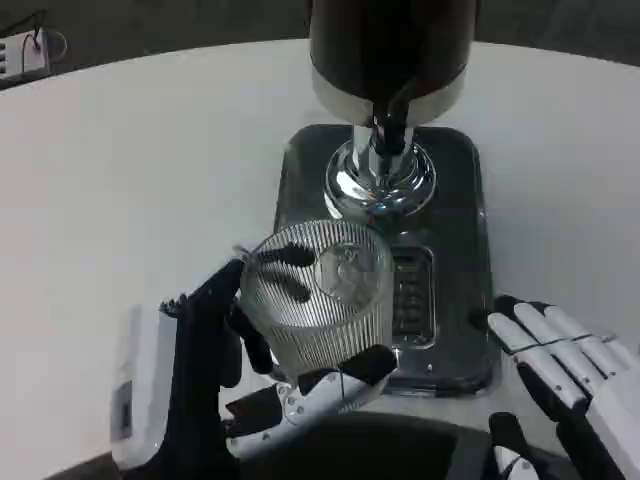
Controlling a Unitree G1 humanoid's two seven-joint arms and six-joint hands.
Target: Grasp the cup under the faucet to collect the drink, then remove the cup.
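Left hand: the robot's left hand [262, 385] wraps a clear ribbed cup [318, 295], dark fingers [285, 256] showing through the glass on its far side and a white-and-black thumb pressed to the near side.
Cup: held upright and empty by the look of it, over the front part of the dispenser's dark base [455, 240], beside the slotted drip grille [411, 297]; it is held clear of the base.
Faucet: a black spout [389, 130] drops from the dark drum of the drink dispenser [390, 50] above a chrome pedestal [381, 183]; the cup sits nearer the robot than the spout.
Right hand: the right hand [560, 370] lies with fingers spread and nothing in them, at the base's front right corner.
Setting: a white table [130, 170], with a small white device [22, 52] at its far left edge.
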